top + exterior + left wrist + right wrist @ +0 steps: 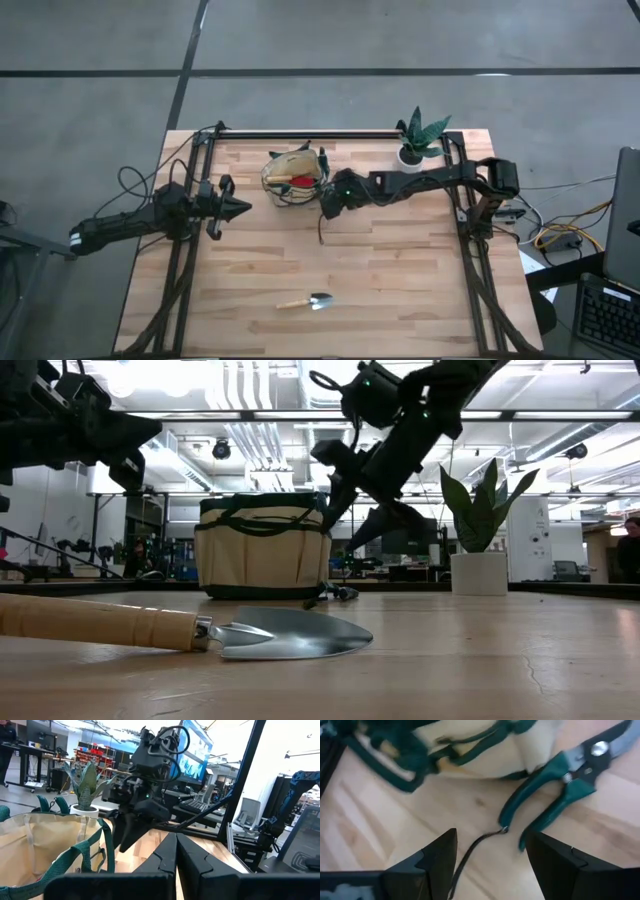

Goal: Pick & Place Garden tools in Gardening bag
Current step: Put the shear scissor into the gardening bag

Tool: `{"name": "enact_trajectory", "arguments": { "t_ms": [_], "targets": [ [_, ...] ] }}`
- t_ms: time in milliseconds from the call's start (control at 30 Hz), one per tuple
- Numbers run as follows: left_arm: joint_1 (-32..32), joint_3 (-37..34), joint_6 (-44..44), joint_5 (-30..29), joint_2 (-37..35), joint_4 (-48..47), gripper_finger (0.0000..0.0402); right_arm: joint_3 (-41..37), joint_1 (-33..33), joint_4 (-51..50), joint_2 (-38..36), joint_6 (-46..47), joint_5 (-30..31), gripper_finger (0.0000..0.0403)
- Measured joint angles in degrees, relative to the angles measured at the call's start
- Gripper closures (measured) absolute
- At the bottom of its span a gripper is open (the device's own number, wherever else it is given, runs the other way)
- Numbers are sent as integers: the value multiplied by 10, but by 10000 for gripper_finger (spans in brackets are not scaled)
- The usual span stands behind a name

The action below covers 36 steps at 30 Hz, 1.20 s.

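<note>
Nearest thing on the butcher-block wooden counter [400,290] is a trowel [306,301]: round pale wood handle, metal collar, shiny pointed scoop blade. It lies flat by itself near the front edge, well apart from everything else.

Further back, about mid-counter, a thin dark cord [320,233] lies on the wood, skinny and slightly bent, right under the right arm's claw [328,210]. In the right wrist view that claw [490,857] has its two dark blocky fingers spread wide open with nothing between them, hanging above the cord [472,852].

Just beyond the cord's end is a pair of pruning shears [565,782], curved teal-green handles, dark blades, a silver pivot bolt. It rests on the counter right against the base of the gardening bag [470,745].

The gardening bag [294,176] is a small round tote, tan canvas with dark green trim and floppy loop handles, standing upright left of the right claw. From above you can see something red [303,181] and a pale wooden handle [290,163] inside it. In the low view the bag [262,545] looks soft and a bit slumped, with pockets around the outside.

The left arm waits off at the left side, its claw [236,209] pointing toward the bag, fingers pressed together and empty.

At the far right corner there's a spiky green plant [420,132] in a smooth white pot [478,573].
</note>
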Motion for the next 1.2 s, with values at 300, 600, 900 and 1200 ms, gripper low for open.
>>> {"name": "enact_trajectory", "arguments": {
  "t_ms": [300, 600, 900, 1200],
  "targets": [
    [0, 0, 0, 0, 0, 0, 392, -53, -2, 21, 1, 29, 48, 181],
    [0, 0, 0, 0, 0, 1, 392, -68, -4, 44, 7, 46, 92, 181],
    [0, 0, 0, 0, 0, -2, 392, -26, -7, 38, 62, 13, 88, 182],
    [0, 0, 0, 0, 6, -4, 392, 35, -12, -49, 119, 12, 90, 184]
  ]
}}
